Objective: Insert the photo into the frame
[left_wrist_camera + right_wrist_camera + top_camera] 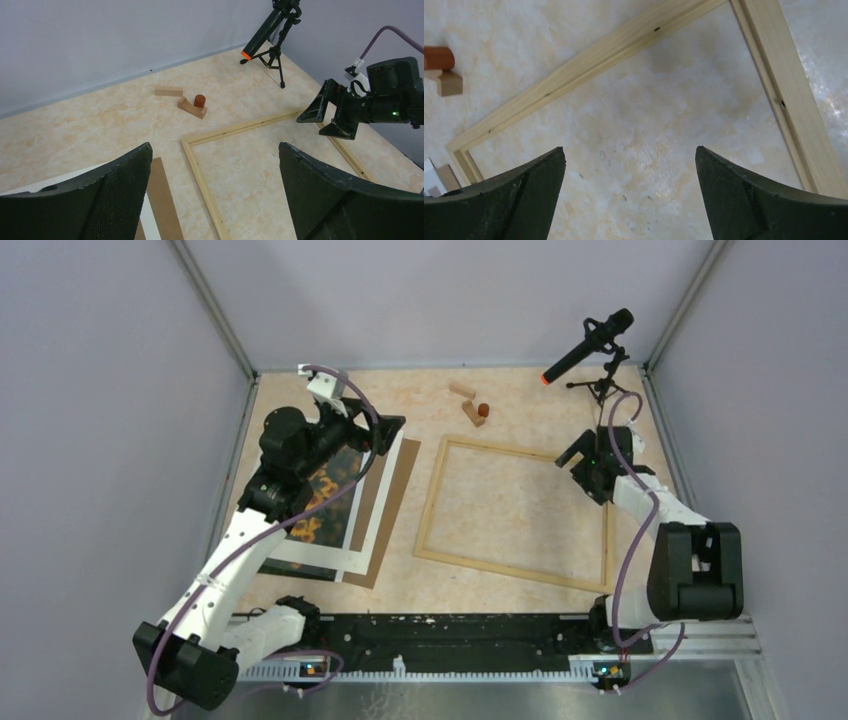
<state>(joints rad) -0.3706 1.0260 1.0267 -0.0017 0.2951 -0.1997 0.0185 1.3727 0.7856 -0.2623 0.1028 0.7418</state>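
My left pincer [215, 148] and right pincer [630, 150] gape empty. Blocks [468, 405] sit near the table's far edge. The photo [325, 495] runs near-to-far along the left edge.

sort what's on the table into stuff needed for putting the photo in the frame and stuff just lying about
For the job: photo, frame; probably also the white mat and brown backing board.
Lying about: wooden blocks, microphone on tripod.
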